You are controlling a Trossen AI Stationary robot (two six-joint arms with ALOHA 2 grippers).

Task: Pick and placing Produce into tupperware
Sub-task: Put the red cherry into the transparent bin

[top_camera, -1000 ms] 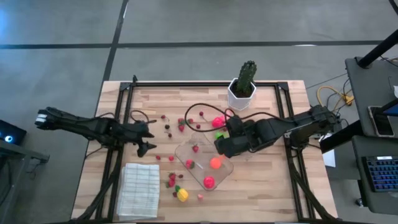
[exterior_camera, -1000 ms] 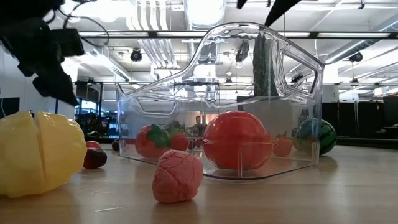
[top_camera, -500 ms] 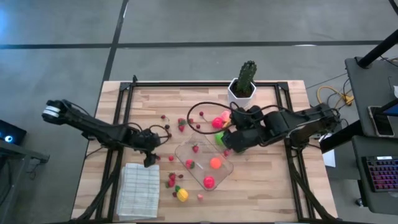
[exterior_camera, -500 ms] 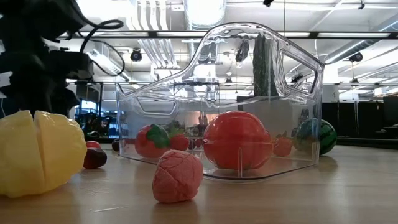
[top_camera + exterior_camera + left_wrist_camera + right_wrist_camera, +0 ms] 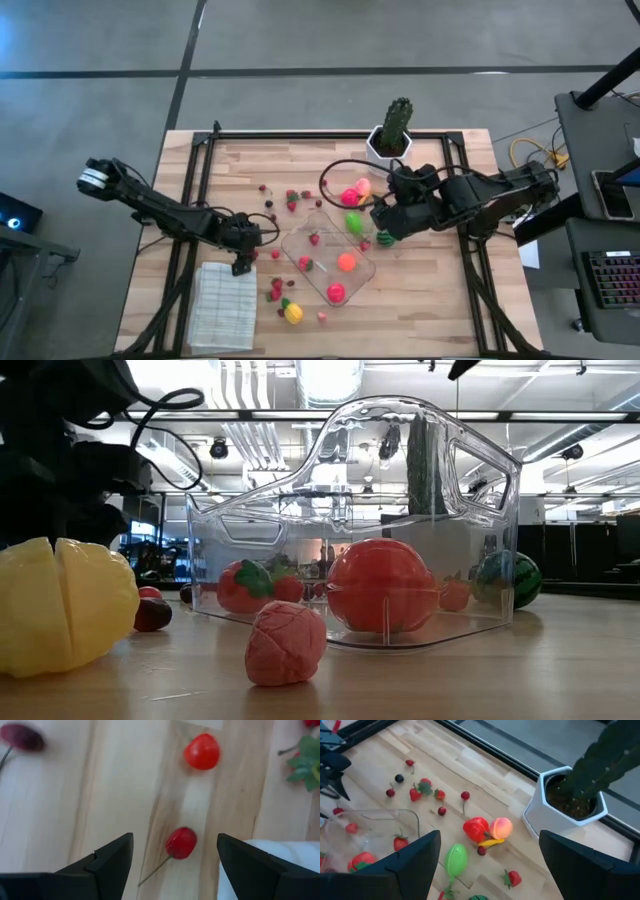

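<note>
- A clear tupperware [image 5: 328, 262] is sitting near the middle of the wooden table [image 5: 430, 310], angled toward the front edge and already holding several pieces: an orange ball [image 5: 346, 262], a red fruit [image 5: 336, 293] and two strawberries [image 5: 305, 264].
- The left gripper [image 5: 175, 851] is hovering low over a single red cherry [image 5: 181, 842] between the tupperware and the table's left edge, its fingers spread apart and empty, the cherry lying between them in the wrist view.
- The right gripper [image 5: 383, 218] is hanging above the tupperware's right-rear corner, jaws wide and carrying nothing, looking over a green fruit [image 5: 455, 860], a red-and-peach cluster [image 5: 487, 829] and a striped melon ball [image 5: 386, 238].
- Much produce is waiting outside: berries and cherries scattered toward the rear-left of the table, a yellow fruit [image 5: 293, 314] and a pink berry [image 5: 322, 317] near the front edge, beside a white cloth [image 5: 224, 305].
- A potted cactus [image 5: 392, 138] is standing at the rear edge.
- By this look, the job is appearing well under half done, with most pieces outside the tupperware.
</note>
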